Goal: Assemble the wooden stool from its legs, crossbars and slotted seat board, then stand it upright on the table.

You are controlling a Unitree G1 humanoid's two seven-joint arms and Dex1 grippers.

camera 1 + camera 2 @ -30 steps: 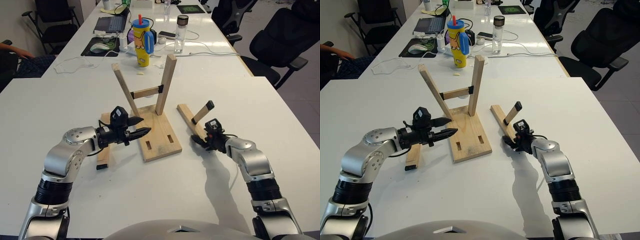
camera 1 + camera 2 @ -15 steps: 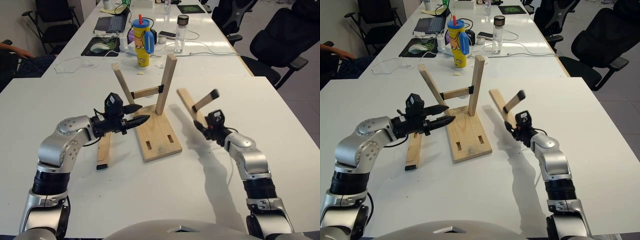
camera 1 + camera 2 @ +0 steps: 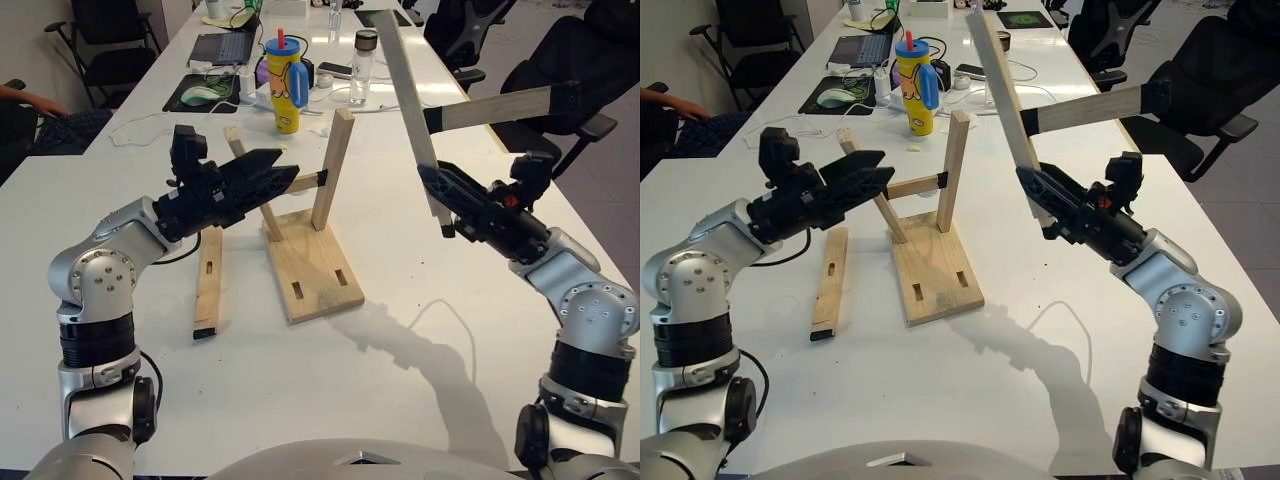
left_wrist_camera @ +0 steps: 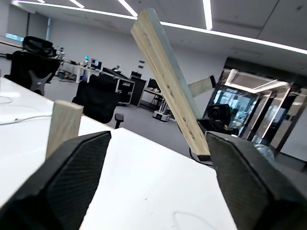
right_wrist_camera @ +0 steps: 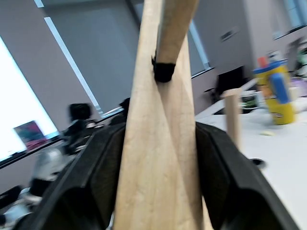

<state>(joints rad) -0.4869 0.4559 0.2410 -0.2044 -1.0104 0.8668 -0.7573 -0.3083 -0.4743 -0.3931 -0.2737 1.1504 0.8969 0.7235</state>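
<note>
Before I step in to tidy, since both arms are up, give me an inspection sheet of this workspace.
Surface: white table.
Job's things: seat board lies flat with two legs and a crossbar standing in it; loose leg lies left of it; held leg is in the air.
Clutter: cup, bottle and laptop on the far table.
Grippers: left gripper open, by the standing legs; right gripper shut on the held leg.
Cables: white cable on the far table; thin wire near the right arm.
Surroundings: office chairs.

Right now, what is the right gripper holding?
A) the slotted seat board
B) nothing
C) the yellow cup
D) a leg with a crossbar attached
D: the right gripper is shut on the leg with crossbar, held in the air above the table.
</note>
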